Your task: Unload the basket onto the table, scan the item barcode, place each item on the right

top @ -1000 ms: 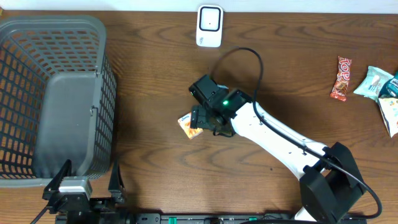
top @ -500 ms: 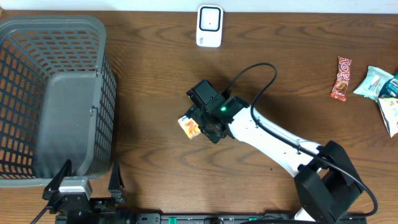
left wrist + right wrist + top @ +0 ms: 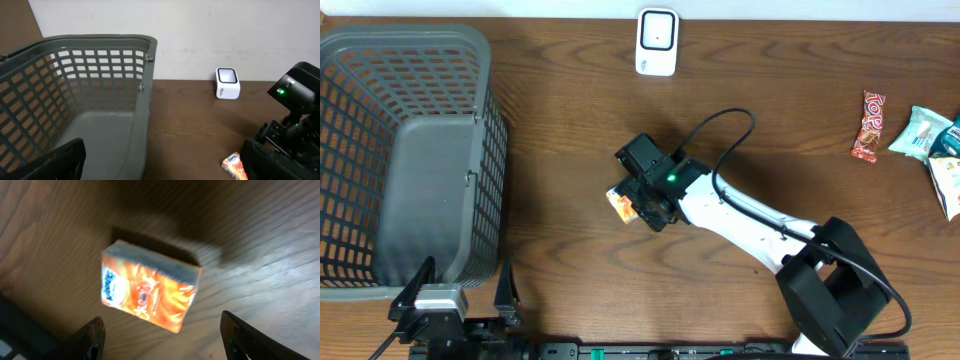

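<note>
Right fingers [image 3: 92, 339] stand partly open, flanking the orange box [image 3: 150, 287] on the surface [image 3: 260, 270] without touching it. Overhead, the right arm [image 3: 750, 215] stretches from 5 o'clock to centre, wrist bent down over the box. Left fingers [image 3: 412, 285], open and empty, rest at 7 o'clock below the basket [image 3: 420, 50].

Right of the basket [image 3: 410, 150], the right arm [image 3: 740, 208] has a white tapered link between black joint housings and a blocky black base. A green light [image 3: 671, 180] glows on its black wrist, where a thin black cable [image 3: 732, 114] loops off. At the basket's near edge, the left gripper [image 3: 460, 282] has black fingers on a silver-grey block.
</note>
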You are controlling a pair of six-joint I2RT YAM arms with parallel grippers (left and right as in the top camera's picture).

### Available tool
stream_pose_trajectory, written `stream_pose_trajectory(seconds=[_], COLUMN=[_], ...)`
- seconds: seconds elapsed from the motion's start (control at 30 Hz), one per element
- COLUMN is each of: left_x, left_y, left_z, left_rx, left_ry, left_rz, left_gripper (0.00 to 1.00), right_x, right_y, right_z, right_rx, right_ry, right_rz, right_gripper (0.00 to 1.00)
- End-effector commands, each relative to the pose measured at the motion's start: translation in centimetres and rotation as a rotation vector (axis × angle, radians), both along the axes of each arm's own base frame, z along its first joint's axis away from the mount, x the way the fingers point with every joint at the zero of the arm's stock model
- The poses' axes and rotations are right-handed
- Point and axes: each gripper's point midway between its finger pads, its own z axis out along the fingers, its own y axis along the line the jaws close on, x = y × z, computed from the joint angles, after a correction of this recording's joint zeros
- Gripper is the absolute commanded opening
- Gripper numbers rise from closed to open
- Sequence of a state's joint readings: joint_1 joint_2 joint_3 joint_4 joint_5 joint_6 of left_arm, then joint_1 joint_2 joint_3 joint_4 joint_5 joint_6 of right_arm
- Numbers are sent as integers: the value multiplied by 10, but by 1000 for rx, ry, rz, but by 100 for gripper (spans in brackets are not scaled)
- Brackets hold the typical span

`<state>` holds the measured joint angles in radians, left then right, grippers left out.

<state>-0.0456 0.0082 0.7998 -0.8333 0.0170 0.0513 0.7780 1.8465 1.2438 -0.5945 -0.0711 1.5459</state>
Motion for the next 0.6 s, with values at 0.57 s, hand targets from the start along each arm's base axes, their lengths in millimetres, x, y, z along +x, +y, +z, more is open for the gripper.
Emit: stream_pose_trajectory(seconds=[0.57], left_x=[-2], left_y=[1], left_z=[3], left_rx=[-5], left_ry=[-12], left_rz=[5], left_gripper=[98], right_x=[-3], right_y=[-7], right_z=[-59], right_rx=[-130], right_ry=[43], right_rz=[-16], right_gripper=[31])
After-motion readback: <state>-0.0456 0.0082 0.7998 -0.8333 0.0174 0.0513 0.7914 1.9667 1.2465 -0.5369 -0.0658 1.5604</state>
